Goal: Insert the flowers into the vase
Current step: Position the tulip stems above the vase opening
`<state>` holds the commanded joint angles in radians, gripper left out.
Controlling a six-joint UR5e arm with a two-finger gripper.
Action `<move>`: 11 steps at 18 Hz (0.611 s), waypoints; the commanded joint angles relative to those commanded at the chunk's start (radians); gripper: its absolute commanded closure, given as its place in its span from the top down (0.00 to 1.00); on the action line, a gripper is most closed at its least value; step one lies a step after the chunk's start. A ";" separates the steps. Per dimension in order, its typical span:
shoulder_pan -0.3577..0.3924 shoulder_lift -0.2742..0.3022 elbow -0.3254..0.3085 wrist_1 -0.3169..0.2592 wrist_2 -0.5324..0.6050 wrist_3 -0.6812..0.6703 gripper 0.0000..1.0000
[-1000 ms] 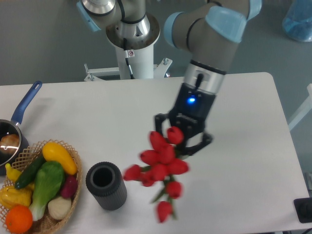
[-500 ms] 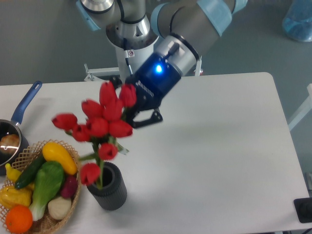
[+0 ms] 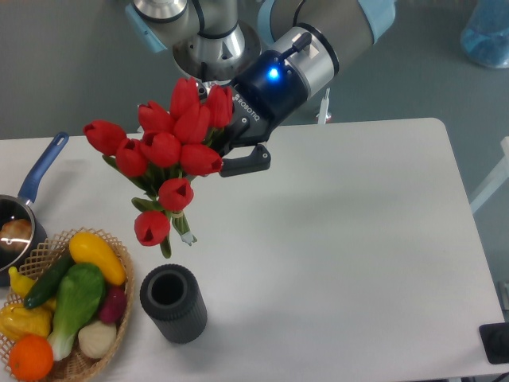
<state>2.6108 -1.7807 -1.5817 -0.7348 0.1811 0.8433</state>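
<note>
The flowers (image 3: 163, 151), a bunch of red tulip buds with green stems, hang tilted in the air over the left half of the table. My gripper (image 3: 225, 147) is shut on the bunch near its upper right side; one dark finger (image 3: 246, 163) shows, the other is hidden behind the buds. The stem ends (image 3: 184, 235) point down and stand a clear gap above the vase (image 3: 173, 303). The vase is a short dark grey ribbed cylinder, upright and empty, near the table's front edge, below and slightly left of the gripper.
A wicker basket (image 3: 119, 314) of toy vegetables and fruit stands just left of the vase. A blue-handled saucepan (image 3: 32, 187) sits at the far left. The robot base (image 3: 216, 87) is at the back. A black object (image 3: 496, 342) sits at the front right corner.
The gripper swung the flowers from right of the vase over to the left. Half a second ago the stems reached the vase mouth; now the bunch is higher and clear of it.
</note>
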 joint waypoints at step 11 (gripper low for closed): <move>-0.017 -0.036 0.019 0.000 -0.078 0.017 0.01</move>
<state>2.5940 -1.8162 -1.5631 -0.7348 0.1029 0.8606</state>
